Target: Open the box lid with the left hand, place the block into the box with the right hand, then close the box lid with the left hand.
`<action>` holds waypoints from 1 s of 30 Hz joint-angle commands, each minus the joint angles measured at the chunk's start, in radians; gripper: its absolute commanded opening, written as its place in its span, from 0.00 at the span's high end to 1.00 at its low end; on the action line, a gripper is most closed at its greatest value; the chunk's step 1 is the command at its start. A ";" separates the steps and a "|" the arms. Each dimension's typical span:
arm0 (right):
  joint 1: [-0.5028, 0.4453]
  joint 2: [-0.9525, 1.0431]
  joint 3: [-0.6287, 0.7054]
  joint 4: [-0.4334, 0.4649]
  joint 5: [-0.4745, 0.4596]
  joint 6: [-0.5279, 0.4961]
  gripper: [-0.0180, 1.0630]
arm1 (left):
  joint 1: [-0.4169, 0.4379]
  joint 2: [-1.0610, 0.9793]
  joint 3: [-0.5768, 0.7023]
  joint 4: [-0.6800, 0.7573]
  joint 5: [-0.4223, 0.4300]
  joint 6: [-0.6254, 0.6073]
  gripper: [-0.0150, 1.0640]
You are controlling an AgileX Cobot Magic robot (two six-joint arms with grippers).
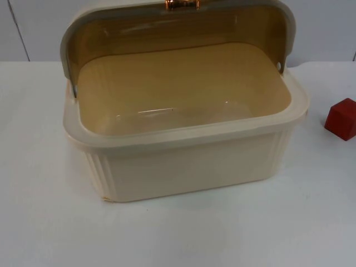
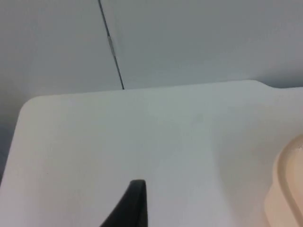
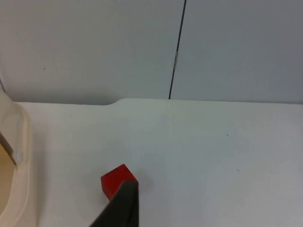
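cream box (image 1: 183, 161) nearest, lid (image 1: 172, 22) raised, bare white table (image 1: 50, 222) around it, red block (image 1: 341, 118) just right of box near the table edge — right gripper fingertip (image 3: 124, 204) beside block, left gripper fingertip (image 2: 130, 205) over bare table, jaw state of both cannot be told

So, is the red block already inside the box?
No, the red block stands on the white table beside the box, whose lid is up and whose inside holds nothing.

box (image 1: 183, 161) mid-table (image 1: 44, 222), lid (image 1: 167, 22) raised behind, block (image 1: 341, 118) right
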 commanded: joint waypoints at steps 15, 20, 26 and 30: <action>-0.002 0.313 -0.259 -0.008 -0.097 -0.029 0.02 | -0.006 -0.030 0.003 -0.056 0.005 0.005 0.01; -0.002 0.467 -0.455 0.002 -0.103 -0.127 0.02 | -0.006 -0.052 0.003 -0.056 0.005 0.005 0.01; -0.091 0.648 -0.637 0.262 -0.119 -0.319 0.02 | -0.006 -0.088 0.003 -0.056 0.010 0.005 0.01; -0.162 0.724 -0.639 0.448 -0.185 -0.468 0.02 | -0.006 -0.095 0.003 -0.056 0.010 0.005 0.01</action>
